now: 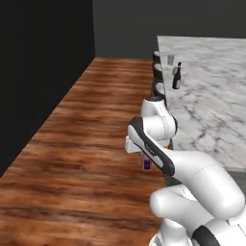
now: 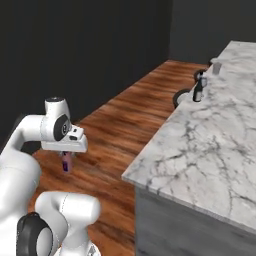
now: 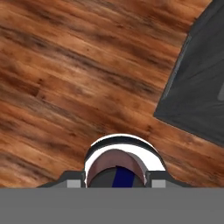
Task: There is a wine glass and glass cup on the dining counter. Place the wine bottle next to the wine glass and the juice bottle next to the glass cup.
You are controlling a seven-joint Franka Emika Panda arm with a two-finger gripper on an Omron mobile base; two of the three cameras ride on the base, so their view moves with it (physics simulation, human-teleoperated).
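The gripper [image 2: 66, 161] hangs below the hand, over the wood floor [image 1: 91, 134], beside the dining counter [image 2: 210, 145] but not above it. Its jaws are held well apart by the juice bottle [image 1: 146, 164], the small purple one; in the hand view its top [image 3: 117, 168] sits btw. the finger tips.

The wine bottle [image 1: 177, 77] stands already on the counter near its far left edge, w/ the glass cup [image 1: 170, 59] further back, near the far corner. A stemmed wine glass I cannot make out; too small at this range.

Risks, as I judge:
- The bottle is tiny and the hold is only at its upper part, so a fast swing could let it slip and drop on the floor.
- The arm must lift it over the counter edge; too low, and the bottle bottom hits the slab.
- Approach to the cup passes close by the wine bottle, so the wrist could knock it over.
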